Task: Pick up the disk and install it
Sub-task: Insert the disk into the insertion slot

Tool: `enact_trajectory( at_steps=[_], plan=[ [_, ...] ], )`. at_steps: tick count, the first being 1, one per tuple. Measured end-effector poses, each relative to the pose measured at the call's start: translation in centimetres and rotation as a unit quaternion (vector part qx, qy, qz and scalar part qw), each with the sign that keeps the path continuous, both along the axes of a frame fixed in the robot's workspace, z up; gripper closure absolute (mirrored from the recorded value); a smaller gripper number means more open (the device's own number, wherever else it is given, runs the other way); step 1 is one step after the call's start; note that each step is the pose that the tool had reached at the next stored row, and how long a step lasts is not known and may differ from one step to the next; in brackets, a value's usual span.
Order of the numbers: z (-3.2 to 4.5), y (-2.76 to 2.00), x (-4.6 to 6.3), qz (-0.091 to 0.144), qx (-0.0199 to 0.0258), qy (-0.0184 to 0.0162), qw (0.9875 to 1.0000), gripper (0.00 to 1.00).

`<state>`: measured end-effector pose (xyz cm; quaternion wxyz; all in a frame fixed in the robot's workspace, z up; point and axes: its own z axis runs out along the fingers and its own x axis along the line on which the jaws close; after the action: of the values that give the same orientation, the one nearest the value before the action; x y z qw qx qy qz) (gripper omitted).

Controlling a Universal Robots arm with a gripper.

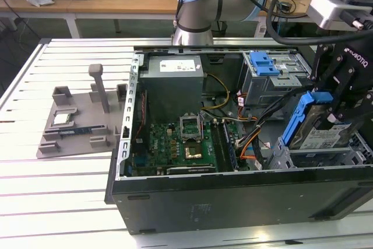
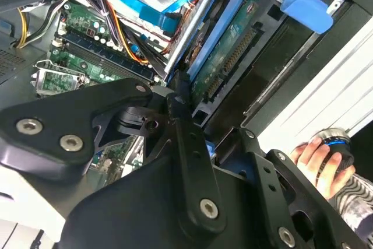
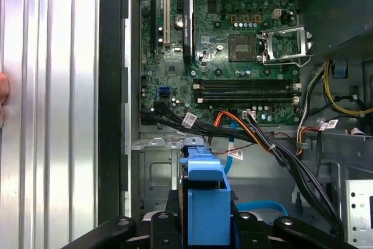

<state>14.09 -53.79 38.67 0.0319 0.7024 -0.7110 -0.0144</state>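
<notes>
Nearest to where I stand is the black side wall of the open computer case (image 1: 233,193), lying flat on the slatted white table (image 1: 35,202). I take the case as my landmark and go across the exterior view from its left to its right.

Well to the left of the case sits a grey fixture plate (image 1: 78,121) with a small square chip (image 1: 63,118) resting in it. Inside the case come the green motherboard (image 1: 175,147), the grey power supply (image 1: 173,88) beyond it, then a bundle of orange and black cables (image 1: 250,144). Further back stands a metal drive cage with a blue latch (image 1: 263,62) on top.

At the case's right end, the gripper (image 1: 337,104) has its fingers clamped on the disk (image 1: 317,129), gripping the blue bracket that frames it. The disk stands tilted, its lower edge down by the metal bay (image 1: 317,157) in that corner; whether it is touching the bay's rails I cannot tell. In the second wrist view the disk's (image 2: 233,51) green circuit side faces the camera, and a person's hand (image 2: 319,158) rests on a controller outside the case.

As I judge it, the pick-up is done and the installing is partly underway: the disk is lifted and held over its bay, not yet lying flat and seated.
</notes>
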Motion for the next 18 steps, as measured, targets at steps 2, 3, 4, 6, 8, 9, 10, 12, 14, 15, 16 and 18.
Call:
enact_trajectory(
  at_steps=[2,3,4,6,8,9,10,12,14,15,16,18],
  plan=[
    [0.00,0.00,0.00,0.000,-0.0001,0.0000,1.0000,0.62],
    [0.00,0.00,0.00,0.000,-0.0001,0.0000,1.0000,0.56],
    [-0.02,0.00,0.00,0.000,0.0001,0.0000,1.0000,0.56],
    [-0.02,0.00,0.00,0.000,0.0000,0.0000,1.0000,0.49],
    [-0.03,0.00,0.00,0.000,0.0000,0.0000,1.0000,0.49],
    [-0.04,0.00,0.00,0.000,0.0000,0.0000,1.0000,0.51],
    [-0.04,0.00,0.00,0.000,0.0000,0.0000,1.0000,0.58],
    [-0.04,0.00,0.00,0.000,0.0000,0.0000,1.0000,0.64],
    [-0.05,0.00,0.00,0.000,0.0000,0.0000,1.0000,0.76],
    [-0.05,0.00,0.00,0.000,0.0001,0.0000,1.0000,0.82],
    [-0.05,0.00,0.00,0.000,0.0000,0.0000,1.0000,0.88],
    [-0.06,0.00,0.00,0.000,0.0000,0.0000,1.0000,0.89]
  ],
)
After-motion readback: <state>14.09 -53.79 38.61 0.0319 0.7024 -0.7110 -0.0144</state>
